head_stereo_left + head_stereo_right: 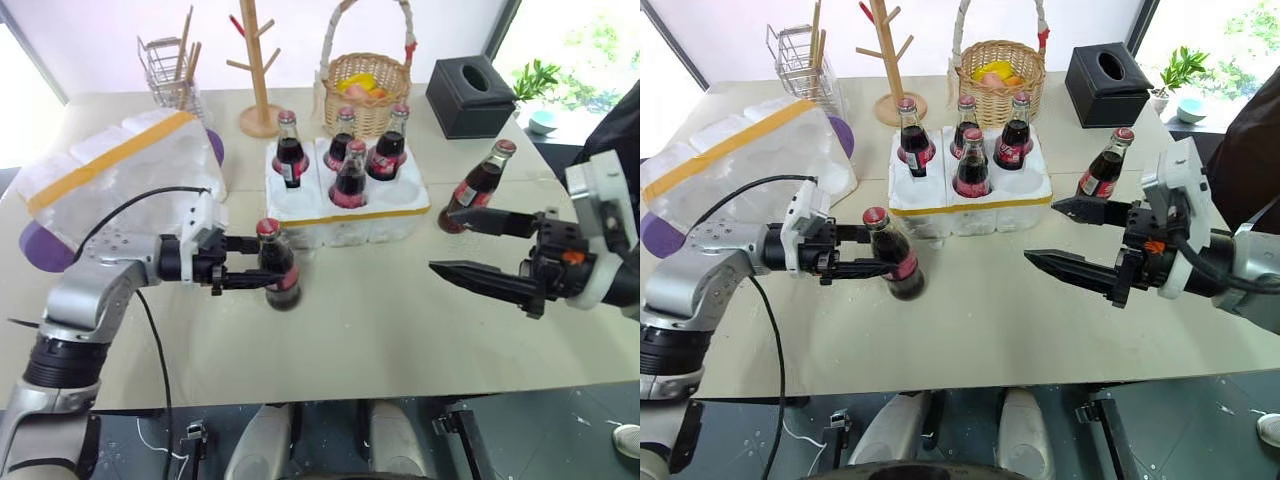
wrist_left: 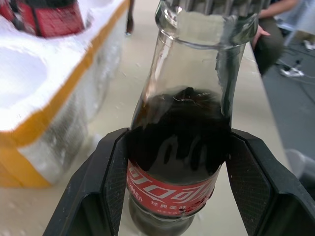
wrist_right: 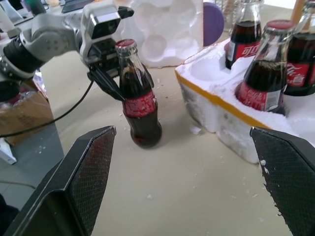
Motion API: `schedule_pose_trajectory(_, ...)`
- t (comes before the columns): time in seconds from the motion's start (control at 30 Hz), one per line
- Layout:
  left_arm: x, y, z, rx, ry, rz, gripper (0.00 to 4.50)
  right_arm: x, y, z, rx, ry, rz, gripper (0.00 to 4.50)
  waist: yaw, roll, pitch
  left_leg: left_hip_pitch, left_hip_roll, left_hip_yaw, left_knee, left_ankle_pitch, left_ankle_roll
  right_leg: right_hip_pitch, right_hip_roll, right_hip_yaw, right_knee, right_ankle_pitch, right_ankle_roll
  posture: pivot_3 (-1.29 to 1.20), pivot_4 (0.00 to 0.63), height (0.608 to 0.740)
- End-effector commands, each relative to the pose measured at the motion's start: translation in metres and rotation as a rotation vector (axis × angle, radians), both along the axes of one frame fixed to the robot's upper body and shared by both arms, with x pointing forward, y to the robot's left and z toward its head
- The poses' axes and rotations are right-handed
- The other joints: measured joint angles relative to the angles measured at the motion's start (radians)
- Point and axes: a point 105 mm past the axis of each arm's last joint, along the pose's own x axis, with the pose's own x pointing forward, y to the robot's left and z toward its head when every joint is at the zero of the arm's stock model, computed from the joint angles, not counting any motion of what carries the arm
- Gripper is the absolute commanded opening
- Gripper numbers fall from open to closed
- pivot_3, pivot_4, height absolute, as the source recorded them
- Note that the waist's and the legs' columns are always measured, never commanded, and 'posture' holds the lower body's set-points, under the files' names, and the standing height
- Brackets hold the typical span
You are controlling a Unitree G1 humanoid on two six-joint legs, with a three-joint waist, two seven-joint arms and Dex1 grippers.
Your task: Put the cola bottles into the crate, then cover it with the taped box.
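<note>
Left jaws: left gripper (image 1: 262,268) has a finger on each side of a cola bottle (image 1: 279,266), fingers (image 2: 110,182) touching the glass just above the red label; clamped on it.
Right jaws: right gripper (image 1: 465,245) wide apart, nothing between, hanging above the bench on the right.
Held bottle: upright, base on the bench (image 1: 400,340), just near-left of the crate, red cap on.
Crate: crate (image 1: 345,212) is a low white foam tray with a yellow tape strip on its near side, centre of the bench; four cola bottles standing in its wells (image 1: 290,152) (image 1: 342,138) (image 1: 389,145) (image 1: 350,177); near-left and near-right wells show bare foam.
Loose bottle: sixth bottle (image 1: 477,188) stands on the bench right of the crate, just beyond the right gripper's far finger, apart from it.
Taped box: taped box (image 1: 120,168) sits far left, white foam with a wide yellow band across the top, left of the crate, not touching it.
Far edge: wicker basket (image 1: 367,85) behind the crate, wooden rack (image 1: 260,70) to its left, wire holder (image 1: 170,65) further left, black tissue box (image 1: 470,95) far right.
Other: purple disc (image 1: 40,245) under the taped box's near-left side.
</note>
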Motion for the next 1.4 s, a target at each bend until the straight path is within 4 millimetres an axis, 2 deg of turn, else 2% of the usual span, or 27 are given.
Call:
schedule_pose_trajectory(0.03, -0.008, 0.009, 0.044, -0.061, -0.030, -0.065, 2.34, -0.009, 0.003, 0.008, -0.004, -0.027, 0.040, 4.50, 0.002, 0.000, 0.001, 0.000, 0.000, 0.000, 0.000, 0.000, 0.000, 0.000, 0.000, 0.000, 0.000, 0.000, 0.000, 0.00, 0.150, 0.734)
schedule_pose_trajectory(0.13, -0.005, 0.016, 0.073, -0.105, -0.035, -0.082, 2.34, -0.015, 0.005, 0.009, -0.004, -0.022, 0.073, 4.50, 0.008, 0.000, 0.001, -0.002, 0.002, -0.001, 0.002, 0.000, 0.000, 0.000, 0.002, -0.001, 0.000, 0.000, -0.002, 0.00, 0.150, 0.734)
schedule_pose_trajectory(0.27, 0.034, 0.013, 0.120, -0.237, -0.153, 0.006, 2.34, -0.009, 0.004, 0.012, -0.016, -0.061, 0.045, 4.50, 0.015, -0.001, 0.001, -0.002, 0.002, -0.001, 0.003, 0.000, 0.000, 0.001, 0.002, -0.001, 0.000, 0.001, -0.002, 0.00, 0.150, 0.734)
schedule_pose_trajectory(0.33, 0.053, 0.010, 0.131, -0.266, -0.207, 0.053, 2.34, -0.008, 0.004, 0.012, -0.013, -0.064, 0.048, 4.50, 0.019, -0.001, 0.001, -0.002, 0.002, -0.001, 0.004, 0.000, 0.000, 0.001, 0.003, -0.001, 0.000, 0.001, -0.001, 0.00, 0.150, 0.734)
schedule_pose_trajectory(0.4, 0.073, 0.005, 0.133, -0.262, -0.257, 0.095, 2.34, -0.007, 0.005, 0.013, -0.014, -0.069, 0.047, 4.50, 0.020, -0.001, 0.001, -0.002, 0.002, 0.000, 0.003, 0.000, 0.000, 0.000, 0.003, -0.001, 0.000, 0.002, 0.000, 0.00, 0.150, 0.734)
schedule_pose_trajectory(0.5, 0.092, -0.006, 0.126, -0.222, -0.291, 0.100, 2.34, -0.006, 0.006, 0.013, -0.011, -0.078, 0.048, 4.50, 0.021, -0.001, 0.001, -0.002, 0.002, 0.001, 0.001, 0.000, 0.000, -0.001, 0.002, -0.001, 0.000, 0.003, 0.002, 0.00, 0.150, 0.734)
schedule_pose_trajectory(0.7, 0.108, -0.018, 0.101, -0.136, -0.308, 0.071, 2.34, -0.006, 0.011, 0.012, 0.009, -0.094, 0.040, 4.50, 0.019, -0.002, 0.001, -0.006, 0.002, 0.002, 0.001, 0.000, 0.000, -0.005, 0.002, 0.000, 0.000, 0.004, 0.002, 0.00, 0.150, 0.734)
schedule_pose_trajectory(0.93, 0.117, -0.028, 0.092, -0.201, -0.260, 0.098, 2.34, -0.007, 0.010, 0.007, 0.022, -0.083, 0.018, 4.50, 0.021, -0.002, 0.002, -0.006, 0.002, 0.002, 0.002, 0.000, 0.000, -0.005, 0.002, 0.000, 0.001, 0.004, 0.002, 0.00, 0.150, 0.734)
schedule_pose_trajectory(1.23, 0.127, -0.026, 0.045, -0.129, -0.216, 0.171, 2.34, -0.007, 0.010, 0.007, 0.023, -0.083, 0.015, 4.50, 0.024, -0.002, 0.001, -0.005, 0.002, 0.002, 0.003, 0.000, 0.000, -0.005, 0.003, 0.000, 0.002, 0.004, 0.002, 0.00, 0.150, 0.734)
schedule_pose_trajectory(1.37, 0.124, -0.023, 0.034, -0.124, -0.180, 0.175, 2.34, -0.007, 0.008, 0.008, 0.017, -0.082, 0.019, 4.50, 0.023, -0.002, 0.001, -0.005, 0.003, 0.002, 0.004, 0.000, 0.000, -0.005, 0.004, 0.000, 0.002, 0.004, 0.002, 0.00, 0.150, 0.734)
schedule_pose_trajectory(1.4, 0.123, -0.022, 0.034, -0.127, -0.173, 0.174, 3.37, -0.006, 0.008, 0.008, 0.016, -0.082, 0.019, 4.50, 0.023, -0.001, 0.001, -0.005, 0.003, 0.002, 0.004, 0.000, 0.000, -0.004, 0.004, 0.000, 0.002, 0.005, 0.001, 0.00, 0.150, 0.734)
